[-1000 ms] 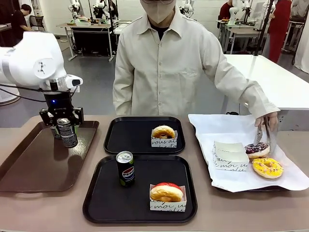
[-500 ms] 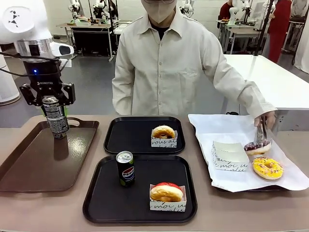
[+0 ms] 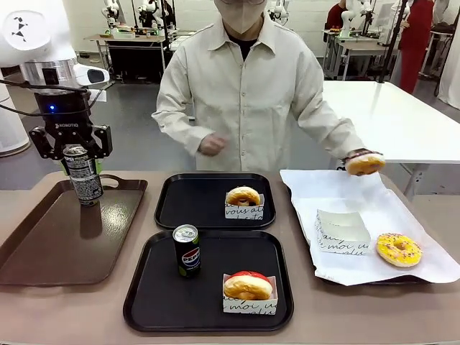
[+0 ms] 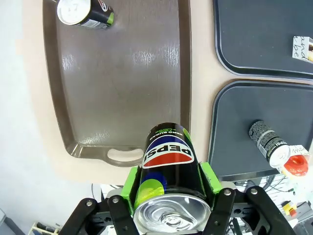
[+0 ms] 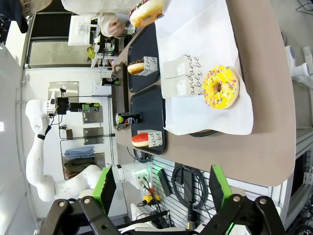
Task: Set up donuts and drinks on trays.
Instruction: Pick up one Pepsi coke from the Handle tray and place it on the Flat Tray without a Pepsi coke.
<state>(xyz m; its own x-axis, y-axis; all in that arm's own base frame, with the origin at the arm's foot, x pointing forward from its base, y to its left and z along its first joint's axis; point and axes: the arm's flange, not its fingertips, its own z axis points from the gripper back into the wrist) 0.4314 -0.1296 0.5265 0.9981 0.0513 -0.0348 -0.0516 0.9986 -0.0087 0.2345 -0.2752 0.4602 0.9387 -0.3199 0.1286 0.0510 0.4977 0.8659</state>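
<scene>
My left gripper is shut on a dark soda can, holding it upright above the near part of the glossy brown tray; the held can stands between the green pads. The far black tray holds a boxed donut. On the near black tray stand another can and a boxed red-iced donut. The person holds a chocolate donut in the air over the right side. My right gripper is open, off the table's edge.
A second can stands at one end of the brown tray. The white-paper-lined tray at right carries an empty paper box and a yellow sprinkled donut. The person's other hand hovers behind the far tray.
My left gripper lifted the can up and to the left, then held still. The person raised the chocolate donut off the paper and brought the other hand up.
</scene>
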